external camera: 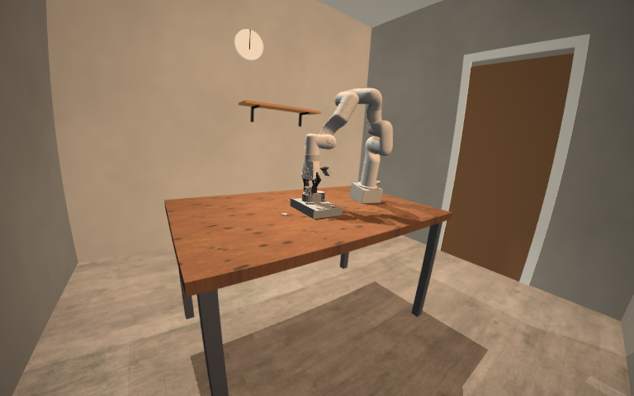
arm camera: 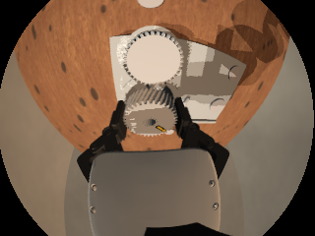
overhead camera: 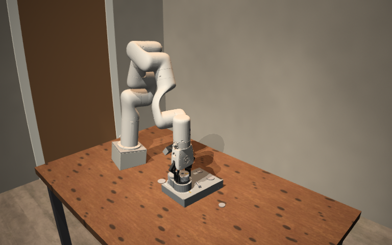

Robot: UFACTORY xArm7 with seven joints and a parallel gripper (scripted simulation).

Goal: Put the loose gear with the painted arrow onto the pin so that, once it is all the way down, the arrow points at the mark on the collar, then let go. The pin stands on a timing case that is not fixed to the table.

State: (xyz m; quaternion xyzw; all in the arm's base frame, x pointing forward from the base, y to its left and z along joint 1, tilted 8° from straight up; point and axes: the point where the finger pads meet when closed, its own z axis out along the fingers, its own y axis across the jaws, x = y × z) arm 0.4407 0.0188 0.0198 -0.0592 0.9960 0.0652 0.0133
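My gripper (arm camera: pixel 150 106) (overhead camera: pixel 182 175) (external camera: pixel 310 186) is shut on the loose gear (arm camera: pixel 150 110) (overhead camera: pixel 184 176), a small grey toothed wheel with a yellow painted arrow (arm camera: pixel 161 128) on its top face. I hold the gear upright over the near-left end of the grey timing case (overhead camera: pixel 202 192) (external camera: pixel 322 210) (arm camera: pixel 211 108). A larger gear (arm camera: pixel 156 58) sits on the case right beside the held one, their teeth close together. The pin and the collar with its mark are hidden under the held gear.
Two small white discs lie on the table, one (overhead camera: pixel 161 180) left of the case and one (overhead camera: pixel 221 204) (external camera: pixel 283 214) in front of it. The arm's grey base block (overhead camera: pixel 128 155) (external camera: pixel 366 193) stands behind the case. The case carries small fittings (overhead camera: pixel 199 184) on its right part.
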